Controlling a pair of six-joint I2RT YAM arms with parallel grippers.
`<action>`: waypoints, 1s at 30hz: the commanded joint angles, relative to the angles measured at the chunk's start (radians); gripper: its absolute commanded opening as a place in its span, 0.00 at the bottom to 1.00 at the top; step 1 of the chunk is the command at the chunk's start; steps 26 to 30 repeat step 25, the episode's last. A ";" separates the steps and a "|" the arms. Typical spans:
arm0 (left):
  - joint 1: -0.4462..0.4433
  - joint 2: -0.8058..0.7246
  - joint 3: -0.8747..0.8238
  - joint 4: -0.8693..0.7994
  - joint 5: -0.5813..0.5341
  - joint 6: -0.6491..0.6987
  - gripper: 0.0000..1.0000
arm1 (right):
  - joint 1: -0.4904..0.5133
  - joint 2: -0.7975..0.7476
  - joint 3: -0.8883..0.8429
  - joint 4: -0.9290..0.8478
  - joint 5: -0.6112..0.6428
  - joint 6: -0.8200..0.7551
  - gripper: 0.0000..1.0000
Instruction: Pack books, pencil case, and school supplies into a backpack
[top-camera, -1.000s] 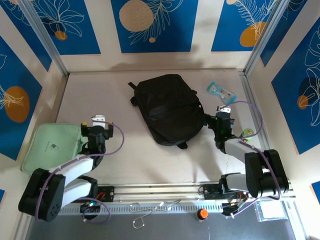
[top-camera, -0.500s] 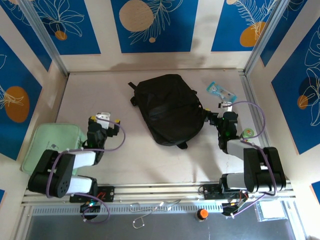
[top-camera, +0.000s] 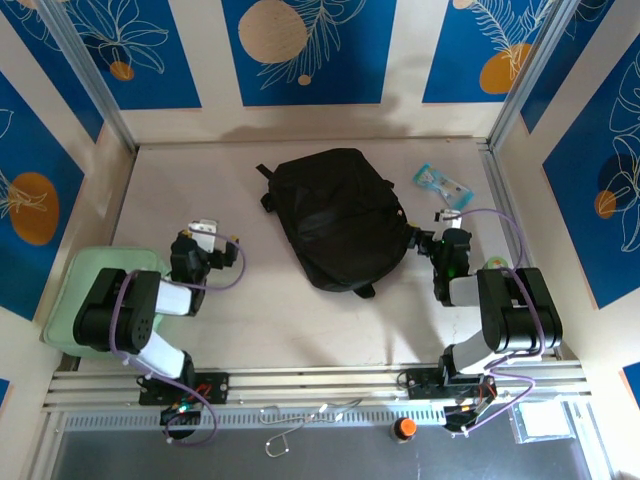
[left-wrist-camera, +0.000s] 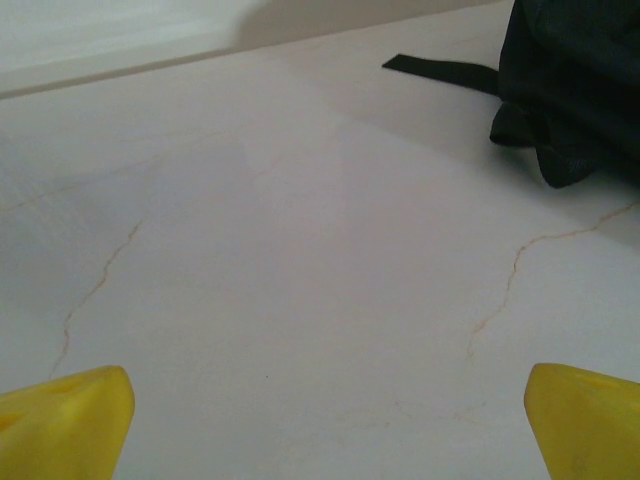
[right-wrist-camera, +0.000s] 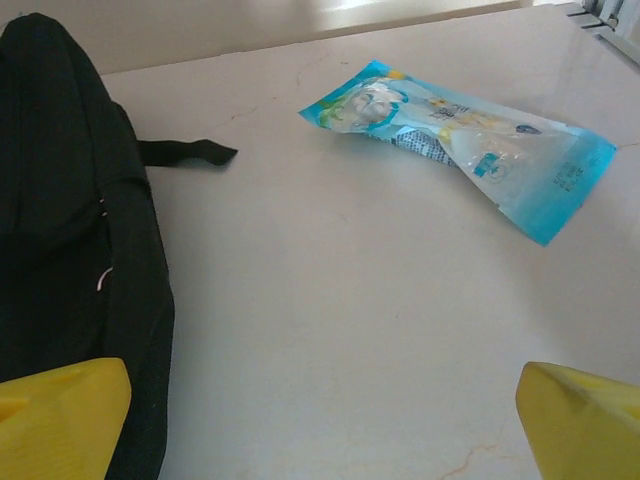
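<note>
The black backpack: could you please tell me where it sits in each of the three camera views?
Top external: the backpack lies mid-table, between the two arms and a little toward the far wall.
Left wrist: the backpack is in the upper right corner, cut off by the frame.
Right wrist: the backpack runs down the left edge.
Shared landmark: the pale, faintly cracked table on which it rests.

No lettering can be read anywhere. The light-blue packet (right-wrist-camera: 470, 140), lying in the upper right of the right wrist view, carries printed patches and small lines of type, all too blurred to make out.
</note>
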 joint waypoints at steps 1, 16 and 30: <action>0.013 0.006 0.067 -0.058 -0.025 -0.038 1.00 | 0.019 0.015 0.045 -0.007 0.043 -0.012 0.99; 0.015 0.008 0.068 -0.058 -0.016 -0.036 1.00 | 0.015 0.014 0.048 -0.017 0.040 -0.011 0.99; 0.016 0.008 0.070 -0.059 -0.015 -0.036 1.00 | 0.016 0.013 0.045 -0.012 0.039 -0.011 0.99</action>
